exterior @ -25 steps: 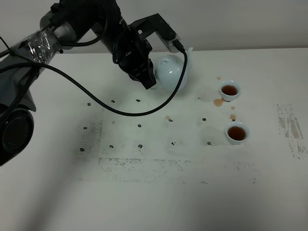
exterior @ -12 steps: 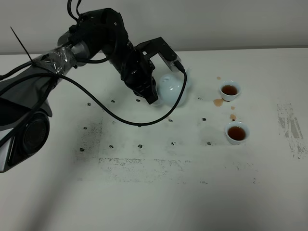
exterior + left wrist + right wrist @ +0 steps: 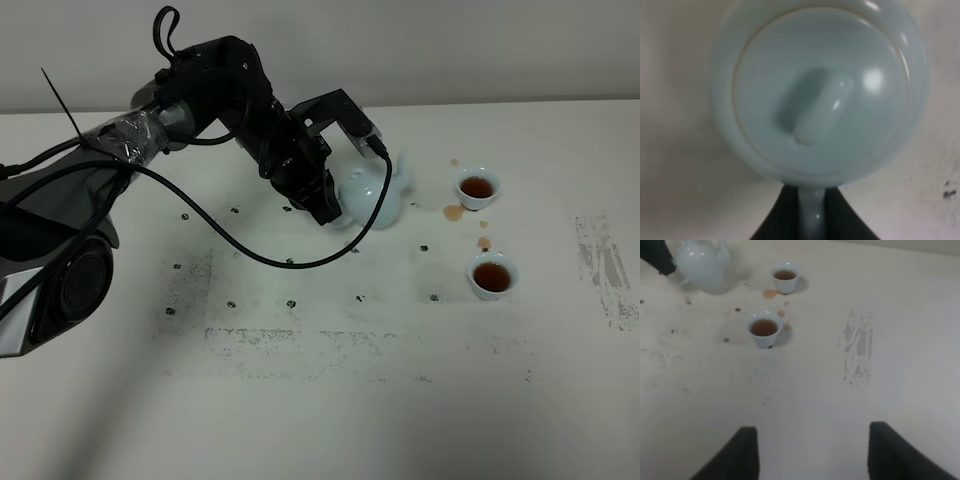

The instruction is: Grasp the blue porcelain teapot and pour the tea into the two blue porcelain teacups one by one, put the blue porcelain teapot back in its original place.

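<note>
The blue porcelain teapot (image 3: 376,194) stands upright, low at the table, left of the two blue porcelain teacups. My left gripper (image 3: 329,204) is shut on its loop handle. In the left wrist view the lid and knob (image 3: 820,107) fill the picture, and the handle (image 3: 812,212) sits between my dark fingers (image 3: 776,222). The far teacup (image 3: 477,187) and the near teacup (image 3: 492,275) both hold brown tea. In the right wrist view the teapot (image 3: 700,265) and both teacups (image 3: 785,276) (image 3: 764,328) show far ahead of my open, empty right gripper (image 3: 812,455).
Brown tea spills (image 3: 454,212) lie on the white table (image 3: 330,400) beside the far cup and between the cups. A black cable (image 3: 290,262) loops below the left arm. A worn grey patch (image 3: 605,265) marks the right side.
The left arm has brought the teapot down and a little to the right, from raised to low at the table. The cups have not moved.
</note>
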### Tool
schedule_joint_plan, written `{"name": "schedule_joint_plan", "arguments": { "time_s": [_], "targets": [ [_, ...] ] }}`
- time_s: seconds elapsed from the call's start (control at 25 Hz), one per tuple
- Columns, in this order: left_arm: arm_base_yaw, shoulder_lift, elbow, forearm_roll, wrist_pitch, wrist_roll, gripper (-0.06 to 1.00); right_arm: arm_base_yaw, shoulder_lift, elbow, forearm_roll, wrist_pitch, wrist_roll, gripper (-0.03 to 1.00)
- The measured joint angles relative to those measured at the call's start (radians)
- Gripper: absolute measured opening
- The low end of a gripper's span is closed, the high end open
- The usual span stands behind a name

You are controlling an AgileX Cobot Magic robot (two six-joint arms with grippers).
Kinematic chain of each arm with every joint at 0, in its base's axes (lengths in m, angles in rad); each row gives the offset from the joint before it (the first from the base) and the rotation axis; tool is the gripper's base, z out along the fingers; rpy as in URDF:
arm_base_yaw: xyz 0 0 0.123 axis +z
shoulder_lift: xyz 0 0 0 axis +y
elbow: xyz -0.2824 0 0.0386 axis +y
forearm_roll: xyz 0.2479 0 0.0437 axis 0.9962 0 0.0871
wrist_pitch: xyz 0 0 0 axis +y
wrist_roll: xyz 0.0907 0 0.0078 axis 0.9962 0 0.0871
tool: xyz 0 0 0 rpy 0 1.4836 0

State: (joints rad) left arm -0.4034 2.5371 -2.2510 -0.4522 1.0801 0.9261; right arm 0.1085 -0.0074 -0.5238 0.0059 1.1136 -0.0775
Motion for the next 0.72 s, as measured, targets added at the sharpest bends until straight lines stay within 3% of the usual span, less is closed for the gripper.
{"name": "schedule_joint_plan", "arguments": {
  "time_s": [0.2,0.52,0.72],
  "targets": [
    [0.001,-0.046,0.000,-0.021,0.014,0.003,0.06,0.000,0.000,0.000,0.000,0.000,0.000,0.46],
    [0.005,-0.168,-0.001,0.033,0.112,-0.187,0.06,0.000,0.000,0.000,0.000,0.000,0.000,0.46],
    [0.023,-0.191,-0.001,0.043,0.112,-0.255,0.06,0.000,0.000,0.000,0.000,0.000,0.000,0.46]
  ]
}}
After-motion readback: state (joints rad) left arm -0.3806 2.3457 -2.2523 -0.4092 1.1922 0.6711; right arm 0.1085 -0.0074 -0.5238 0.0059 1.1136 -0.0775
